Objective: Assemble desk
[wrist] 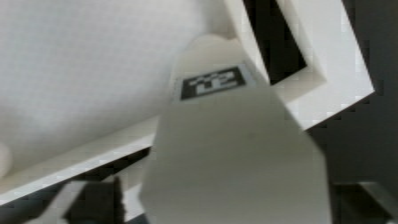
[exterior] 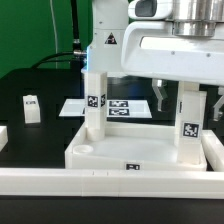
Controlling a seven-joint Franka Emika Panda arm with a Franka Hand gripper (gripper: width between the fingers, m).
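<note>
Gripper (exterior: 189, 98) jaws stood wide, clear of rt leg (exterior: 188, 122), upright at right end of tabletop (exterior: 110, 166). I judged: retreat straight up, no side drag, else leg tips. Left leg (exterior: 95, 100) upright too.

The marker board (exterior: 112, 104) lies flat on the black table (exterior: 40, 85), beyond the gripper (exterior: 190, 100) and toward the exterior view's left of it, its tags facing up. A white front rail (exterior: 100, 183) runs along the near edge, below and in front of the gripper. A side rail (exterior: 214, 150) lies just beside it on the exterior view's right. A green backdrop (exterior: 30, 30) fills the far left, well apart from the gripper, and a black cable (exterior: 75, 40) hangs before it.
</note>
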